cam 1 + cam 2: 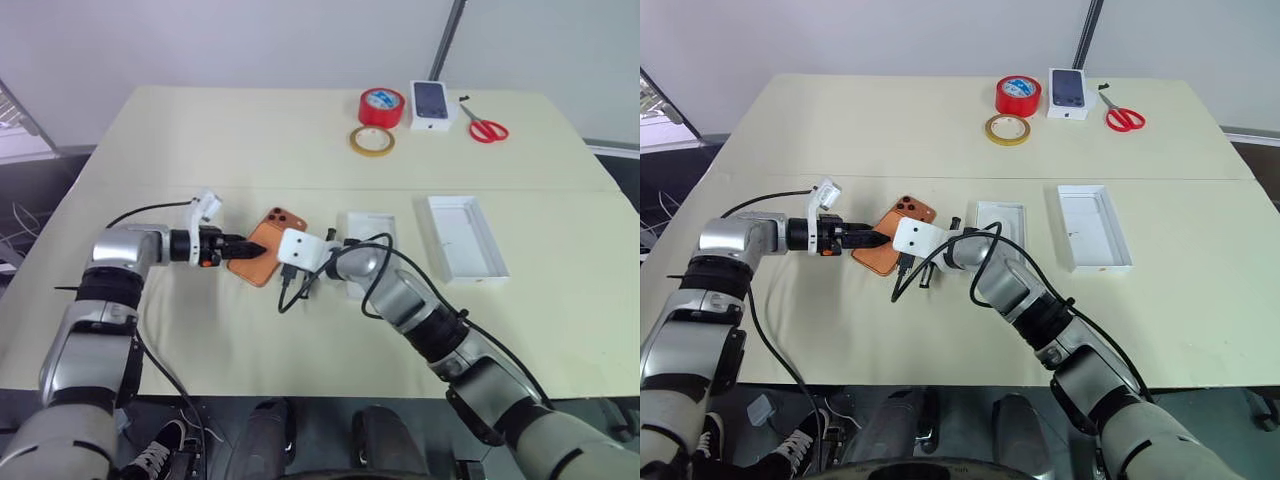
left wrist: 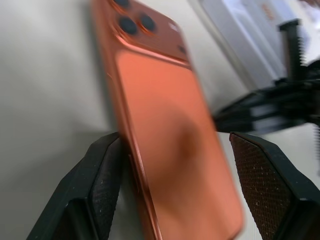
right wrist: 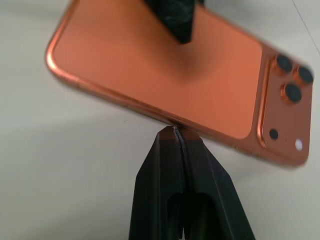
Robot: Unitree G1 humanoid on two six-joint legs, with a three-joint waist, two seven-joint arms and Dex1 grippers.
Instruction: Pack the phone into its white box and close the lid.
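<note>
Table point(image 1: 200, 150): left claw point(image 1: 243, 246) spread around phone point(image 1: 268, 252); right claw point(image 3: 176, 131) pressed together against it.

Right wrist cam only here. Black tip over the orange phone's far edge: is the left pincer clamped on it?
Observer: No. The left pincer is open and straddles the flat orange smartphone. One finger is at its edge, the other stands apart.
Operator: Where's the box tray?
Observer: The shallow white cardboard tray lies just beside the smartphone, on the robot's right of it.
Operator: And the lid?
Observer: The taller-walled white cardboard lid lies open side up, farther to the robot's right, apart from the tray.
</note>
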